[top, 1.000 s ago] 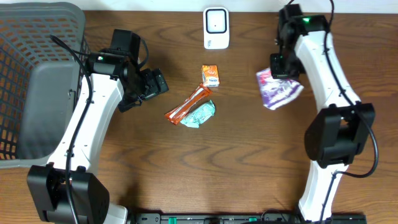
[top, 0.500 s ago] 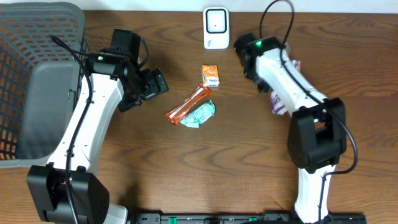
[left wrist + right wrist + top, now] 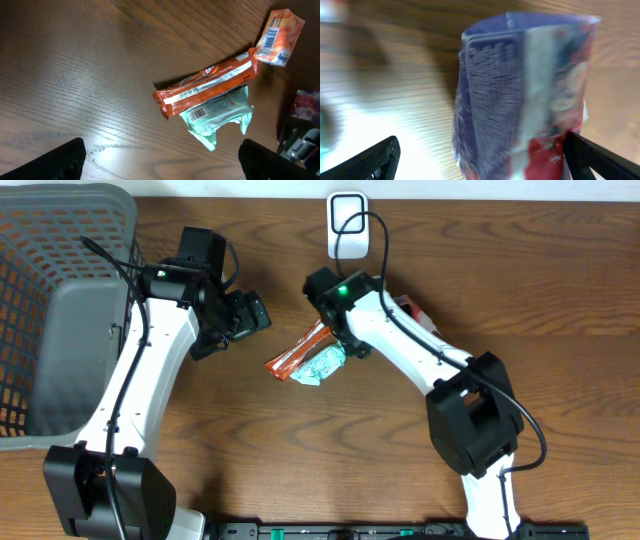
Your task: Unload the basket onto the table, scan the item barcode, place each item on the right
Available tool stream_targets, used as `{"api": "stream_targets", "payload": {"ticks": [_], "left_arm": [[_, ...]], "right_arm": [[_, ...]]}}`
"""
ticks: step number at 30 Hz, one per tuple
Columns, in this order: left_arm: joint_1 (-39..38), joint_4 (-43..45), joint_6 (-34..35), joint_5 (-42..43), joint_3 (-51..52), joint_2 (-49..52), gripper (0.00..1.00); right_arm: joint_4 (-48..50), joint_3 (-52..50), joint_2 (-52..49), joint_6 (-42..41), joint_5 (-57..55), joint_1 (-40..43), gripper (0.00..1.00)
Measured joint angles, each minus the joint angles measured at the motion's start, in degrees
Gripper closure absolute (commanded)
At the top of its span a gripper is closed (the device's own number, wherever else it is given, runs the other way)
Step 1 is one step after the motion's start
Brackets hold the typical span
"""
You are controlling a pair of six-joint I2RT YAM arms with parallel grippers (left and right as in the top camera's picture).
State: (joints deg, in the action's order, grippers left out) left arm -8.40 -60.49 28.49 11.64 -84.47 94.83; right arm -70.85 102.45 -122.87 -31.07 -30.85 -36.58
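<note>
The purple, white and red snack bag fills the right wrist view, blurred, between the wide-apart fingers of my open right gripper. I cannot tell whether its red edge touches the right fingertip. Overhead, only a red corner of the bag shows behind the right arm, which lies across the table's middle. The white scanner stands at the back edge. My left gripper hovers open and empty left of the loose items, with the bag's edge at the far right of its view.
An orange bar lies on a mint-green packet mid-table, both barcodes up. A small orange packet lies beyond them, hidden overhead by the right arm. A grey mesh basket fills the left side.
The right arm has swung from the far right to the table's middle, the bag coming along with it, and now covers the small orange packet. Its jaws have opened. The left arm has not moved.
</note>
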Motion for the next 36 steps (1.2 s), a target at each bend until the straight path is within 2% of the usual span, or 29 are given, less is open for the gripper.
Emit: {"api": "stream_targets", "payload": {"ticks": [8, 14, 18, 22, 29, 34, 36], "left_arm": [[0.0, 0.02, 0.0, -0.02, 0.0, 0.0, 0.02], [0.0, 0.02, 0.0, 0.0, 0.0, 0.0, 0.02], [0.0, 0.0, 0.0, 0.0, 0.0, 0.0, 0.02], [0.0, 0.02, 0.0, 0.0, 0.0, 0.0, 0.02], [0.0, 0.0, 0.0, 0.0, 0.0, 0.0, 0.02], [0.0, 0.02, 0.0, 0.0, 0.0, 0.0, 0.02], [0.0, 0.0, 0.0, -0.02, 0.0, 0.0, 0.02]], "right_arm": [[-4.44, 15.58, 0.02, 5.73, 11.32, 2.16, 0.01], [-8.07, 21.29, 0.15, 12.81, 21.38, 10.14, 0.01], [-8.5, 19.17, 0.15, 19.45, 31.95, 17.44, 0.05], [-6.97, 12.81, 0.15, 25.33, 43.01, 23.58, 0.06], [2.91, -3.43, 0.15, 30.58, 57.2, 26.69, 0.07], [9.68, -12.44, 0.15, 32.41, 63.54, 26.62, 0.27], [12.41, -15.02, 0.15, 32.41, 64.63, 26.62, 0.46]]}}
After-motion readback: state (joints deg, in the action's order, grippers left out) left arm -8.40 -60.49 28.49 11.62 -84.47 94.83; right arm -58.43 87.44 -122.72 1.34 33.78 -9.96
